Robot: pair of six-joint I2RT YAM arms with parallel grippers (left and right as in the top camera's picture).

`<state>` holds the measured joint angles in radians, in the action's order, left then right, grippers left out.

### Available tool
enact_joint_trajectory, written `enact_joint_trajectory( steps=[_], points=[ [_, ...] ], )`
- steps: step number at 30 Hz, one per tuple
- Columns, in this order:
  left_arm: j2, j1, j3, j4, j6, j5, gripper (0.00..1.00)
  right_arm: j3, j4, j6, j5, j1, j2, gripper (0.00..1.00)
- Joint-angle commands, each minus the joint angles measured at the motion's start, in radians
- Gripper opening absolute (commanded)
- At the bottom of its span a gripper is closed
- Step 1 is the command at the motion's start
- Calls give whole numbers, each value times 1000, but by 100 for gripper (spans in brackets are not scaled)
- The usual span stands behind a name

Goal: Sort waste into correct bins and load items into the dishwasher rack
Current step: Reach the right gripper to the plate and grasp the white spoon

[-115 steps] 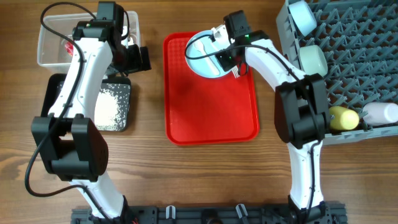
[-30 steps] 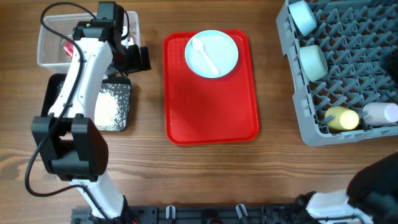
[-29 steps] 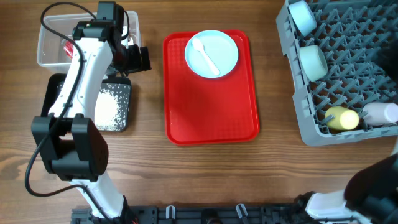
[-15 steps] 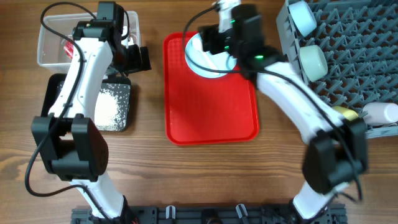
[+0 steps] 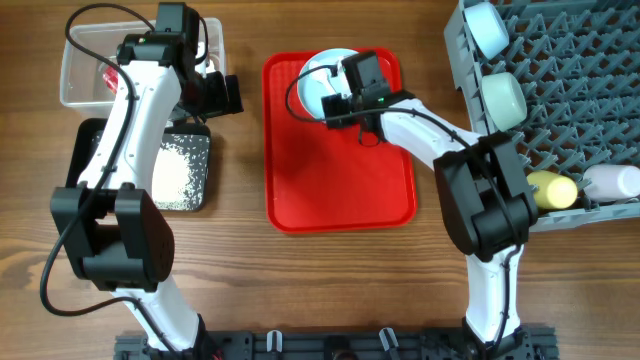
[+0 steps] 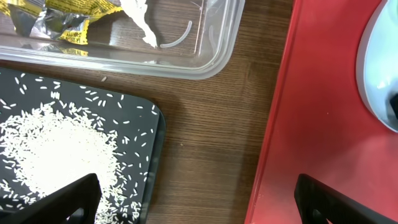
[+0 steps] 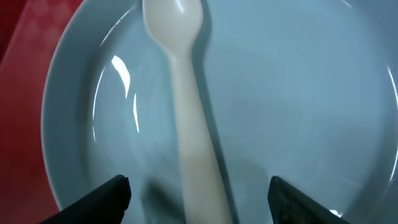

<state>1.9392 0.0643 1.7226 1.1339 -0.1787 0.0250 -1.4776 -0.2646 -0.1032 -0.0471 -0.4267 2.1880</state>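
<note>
On the plate (image 7: 298, 112), the spoon (image 7: 186, 106) lies between the spread fingers of the right gripper (image 7: 208, 198). Centre on the handle, lower until fingertips near the plate, then close slowly to prevent slip.

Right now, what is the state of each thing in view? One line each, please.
plate: flat on the red tray.
spoon: lying on the plate, not gripped.
right gripper: open, fingers either side of the spoon.
left gripper: open, empty.
black tray: holds rice.
clear tub: holds yellow wrapper.
rack: holds a bowl, a second bowl, yellow cup, white cup.
</note>
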Motion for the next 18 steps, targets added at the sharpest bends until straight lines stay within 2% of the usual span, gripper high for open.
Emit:
enact_joint_trajectory(
  steps=[1,7,13,18],
  points=[
    [8,-6,-5,0,-13,8,100,10,-95,13,6,9,45,72],
    [8,-6,-5,0,-13,8,100,10,-285,-85,6,10,45,66],
    [8,-6,-5,0,-13,8,100,10,-500,-138,-5,10,43,52],
    [8,-6,-5,0,-13,8,100,10,-575,-105,-111,9,-18,54]
  ],
)
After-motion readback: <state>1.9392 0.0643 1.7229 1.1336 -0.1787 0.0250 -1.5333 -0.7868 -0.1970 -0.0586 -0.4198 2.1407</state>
